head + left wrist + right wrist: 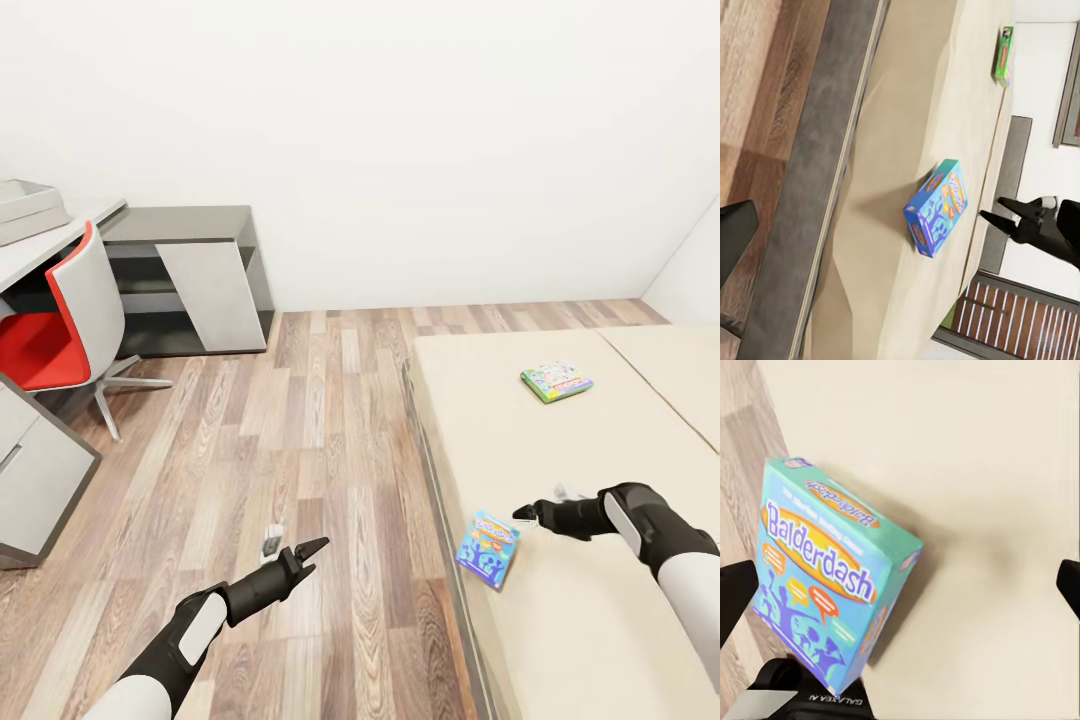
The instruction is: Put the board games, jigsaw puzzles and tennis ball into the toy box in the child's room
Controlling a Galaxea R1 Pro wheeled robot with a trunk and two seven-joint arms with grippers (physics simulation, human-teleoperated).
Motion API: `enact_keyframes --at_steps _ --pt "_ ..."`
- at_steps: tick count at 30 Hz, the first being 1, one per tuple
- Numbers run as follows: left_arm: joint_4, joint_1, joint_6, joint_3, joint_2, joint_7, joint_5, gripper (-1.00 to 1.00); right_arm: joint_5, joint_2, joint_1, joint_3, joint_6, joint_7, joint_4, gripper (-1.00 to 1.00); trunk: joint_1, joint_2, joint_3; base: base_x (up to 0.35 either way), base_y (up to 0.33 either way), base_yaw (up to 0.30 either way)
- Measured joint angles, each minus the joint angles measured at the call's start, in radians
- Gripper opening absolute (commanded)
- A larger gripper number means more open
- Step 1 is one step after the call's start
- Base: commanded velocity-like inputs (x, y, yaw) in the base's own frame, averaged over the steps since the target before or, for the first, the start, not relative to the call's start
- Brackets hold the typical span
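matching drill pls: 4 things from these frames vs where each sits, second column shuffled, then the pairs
Things
1. blue Balderdash box
2. white-and-green game box
3. red chair
4. left gripper

Places
A. at the desk, far left
B. over the wood floor, beside the bed
C. tilted at the bed's near edge, just ahead of the right gripper
D. flat on the mattress, farther back

Pairs: 1-C, 2-D, 3-A, 4-B
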Motion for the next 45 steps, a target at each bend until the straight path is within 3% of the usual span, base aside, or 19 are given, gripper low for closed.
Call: enact_keyframes --at_steps 4,15,45 --pt "0.000 0.000 0.000 0.000 -0.001 0.001 0.000 1.00 -0.012 -0.014 0.000 -0.018 -0.001 -0.002 -0.013 1.00 0.000 0.000 0.000 0.000 0.000 0.000" --pt "0.001 0.000 0.000 0.000 -0.003 0.004 -0.001 1.00 -0.026 -0.045 0.007 -0.128 -0.004 -0.005 -0.089 1.00 0.000 0.000 0.000 0.000 0.000 0.000" --pt "0.002 0.000 0.000 0.000 -0.003 0.004 -0.001 1.00 -0.028 -0.048 0.042 -0.153 0.002 -0.004 -0.256 1.00 0.000 0.000 0.000 0.000 0.000 -0.008"
